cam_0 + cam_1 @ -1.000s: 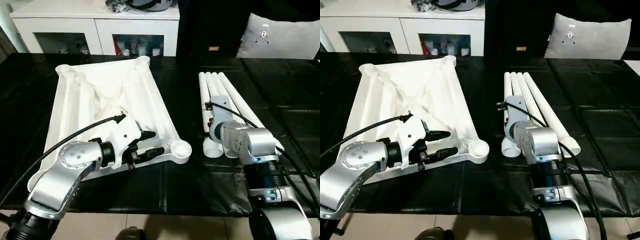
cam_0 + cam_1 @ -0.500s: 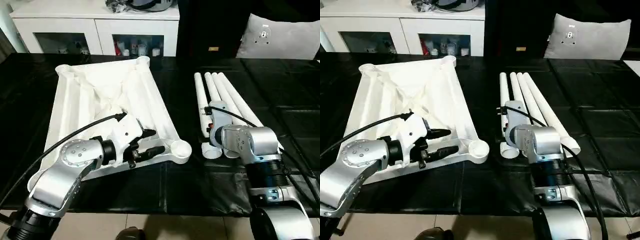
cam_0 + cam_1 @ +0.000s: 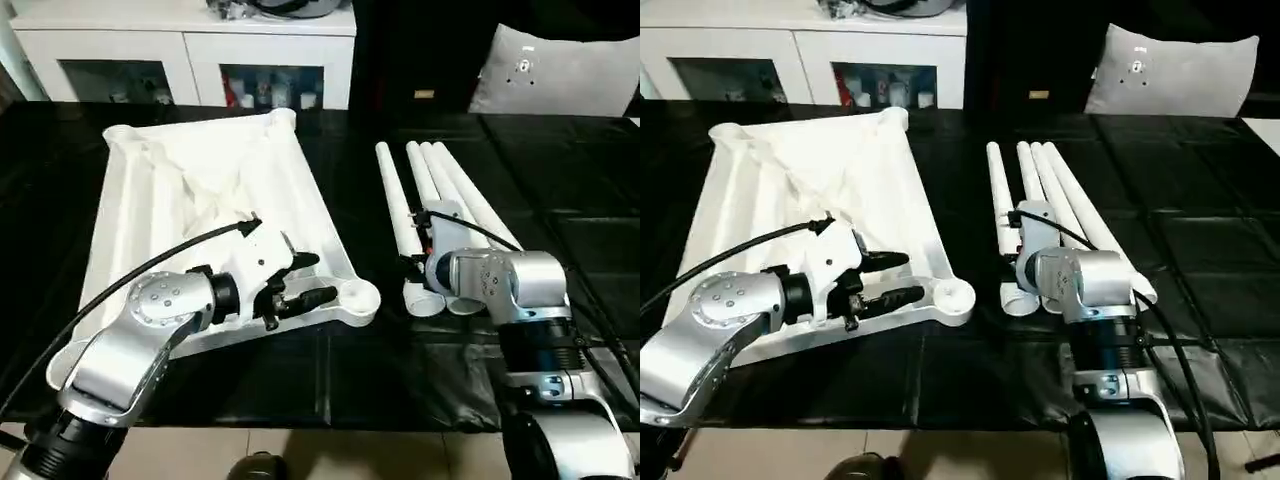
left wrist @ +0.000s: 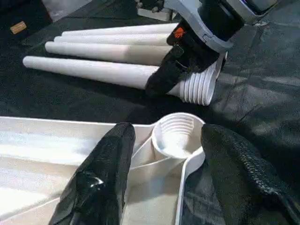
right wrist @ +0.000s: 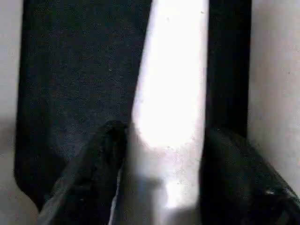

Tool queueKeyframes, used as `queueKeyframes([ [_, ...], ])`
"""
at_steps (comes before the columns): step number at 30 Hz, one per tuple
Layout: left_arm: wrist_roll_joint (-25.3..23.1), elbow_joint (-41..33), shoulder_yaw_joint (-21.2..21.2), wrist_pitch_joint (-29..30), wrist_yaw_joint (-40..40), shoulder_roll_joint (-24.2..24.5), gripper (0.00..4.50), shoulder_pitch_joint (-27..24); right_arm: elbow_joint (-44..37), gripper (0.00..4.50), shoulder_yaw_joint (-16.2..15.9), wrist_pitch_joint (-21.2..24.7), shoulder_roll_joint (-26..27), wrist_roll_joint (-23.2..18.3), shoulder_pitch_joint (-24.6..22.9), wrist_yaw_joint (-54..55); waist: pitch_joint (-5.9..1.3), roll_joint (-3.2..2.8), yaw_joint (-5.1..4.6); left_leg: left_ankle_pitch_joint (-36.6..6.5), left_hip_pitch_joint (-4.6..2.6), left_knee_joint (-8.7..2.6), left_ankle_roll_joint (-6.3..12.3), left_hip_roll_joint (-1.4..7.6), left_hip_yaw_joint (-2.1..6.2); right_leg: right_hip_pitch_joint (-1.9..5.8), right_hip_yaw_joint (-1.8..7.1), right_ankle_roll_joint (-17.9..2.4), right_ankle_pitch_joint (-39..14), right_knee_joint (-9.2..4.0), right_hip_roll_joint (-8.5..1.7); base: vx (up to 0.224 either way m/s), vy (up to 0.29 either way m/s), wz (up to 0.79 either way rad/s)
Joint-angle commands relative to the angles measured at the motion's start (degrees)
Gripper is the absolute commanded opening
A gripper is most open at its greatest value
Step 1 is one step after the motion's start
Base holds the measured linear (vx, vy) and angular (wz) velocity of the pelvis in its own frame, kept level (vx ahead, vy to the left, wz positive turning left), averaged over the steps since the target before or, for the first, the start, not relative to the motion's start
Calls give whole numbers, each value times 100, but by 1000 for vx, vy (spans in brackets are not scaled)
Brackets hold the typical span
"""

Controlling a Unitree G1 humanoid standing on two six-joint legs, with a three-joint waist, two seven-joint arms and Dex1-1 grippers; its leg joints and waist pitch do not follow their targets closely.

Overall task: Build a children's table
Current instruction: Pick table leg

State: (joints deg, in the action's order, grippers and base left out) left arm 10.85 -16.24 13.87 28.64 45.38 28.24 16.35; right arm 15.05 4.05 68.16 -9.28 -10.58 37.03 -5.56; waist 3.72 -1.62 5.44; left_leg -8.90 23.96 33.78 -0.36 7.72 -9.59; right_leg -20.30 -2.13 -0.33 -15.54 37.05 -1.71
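Your left end effector (image 4: 164,173) stood apart around the table top's (image 3: 200,190) corner socket (image 4: 177,136). Your right end effector (image 5: 159,178) squeezed a white leg (image 5: 171,93).

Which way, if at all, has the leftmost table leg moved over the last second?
Yes. The leftmost leg has swung its far end left, away from the other three legs it lay against. The right gripper straddles its near end.

Open black mat (image 3: 365,190) between tabletop (image 3: 200,180) and legs (image 3: 440,190)
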Motion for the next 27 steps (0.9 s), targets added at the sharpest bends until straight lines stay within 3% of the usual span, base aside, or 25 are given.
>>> queueKeyframes([
  [1, -34, -79, 16, 80, -34, 1, 266, 30, 3, 253, -4, 139, -31, 17, -29, 0, -248, -30, -27, -1324, -290, -501, -651, 572, 271, 13, 352, -734, -135, -455, -722, 0, 0, 0],
  [3, -27, -92, 12, 96, -33, 4, 266, 36, 5, 243, -4, 149, -34, 20, -22, -3, -239, -17, -57, -1067, -267, -492, -594, 571, 272, 36, 340, -769, 329, -429, -710, 0, 0, 0],
  [5, -9, -104, 6, 119, -33, 10, 266, 50, -2, 225, 3, 169, -27, 23, -17, -2, -208, -13, -65, -1045, -261, -487, -538, 558, 259, 36, 346, -803, 433, -438, -713, 0, 0, 0],
  [8, 5, -96, 4, 134, -42, 16, 266, 71, -83, 206, 19, 203, 3, 15, -62, 19, -176, -13, -59, -1110, -270, -493, -492, 565, 257, 34, 358, -846, 252, -461, -722, 0, 0, 0],
  [14, 5, -35, -21, 112, -63, 1, 266, 121, -158, 195, 121, 187, 46, 7, -39, 74, -130, -30, -56, -1344, -290, -536, -581, 586, 263, 2, 379, -849, -235, -503, -733, 0, 0, 0],
  [20, -47, 41, -50, 18, -144, -46, 266, 153, -369, 193, 230, -55, 78, -1, -21, 123, -118, -24, -43, -1249, -284, -536, -605, 588, 253, 5, 388, -855, -123, -498, -739, 0, 0, 0],
  [23, -59, 145, -157, -50, -304, -143, 266, 185, -559, 193, 386, -422, 116, -48, 35, 159, -136, -27, -41, -991, -265, -510, -539, 583, 242, 35, 379, -918, 288, -459, -734, 0, 0, 0],
  [27, 58, 146, -314, -46, -358, -187, 266, 233, -901, 193, 651, -763, 188, -236, 76, 90, -154, -5, -42, -432, -218, -447, -255, 550, 221, 88, 354, -951, 1193, -384, -709, 0, 0, 0],
])
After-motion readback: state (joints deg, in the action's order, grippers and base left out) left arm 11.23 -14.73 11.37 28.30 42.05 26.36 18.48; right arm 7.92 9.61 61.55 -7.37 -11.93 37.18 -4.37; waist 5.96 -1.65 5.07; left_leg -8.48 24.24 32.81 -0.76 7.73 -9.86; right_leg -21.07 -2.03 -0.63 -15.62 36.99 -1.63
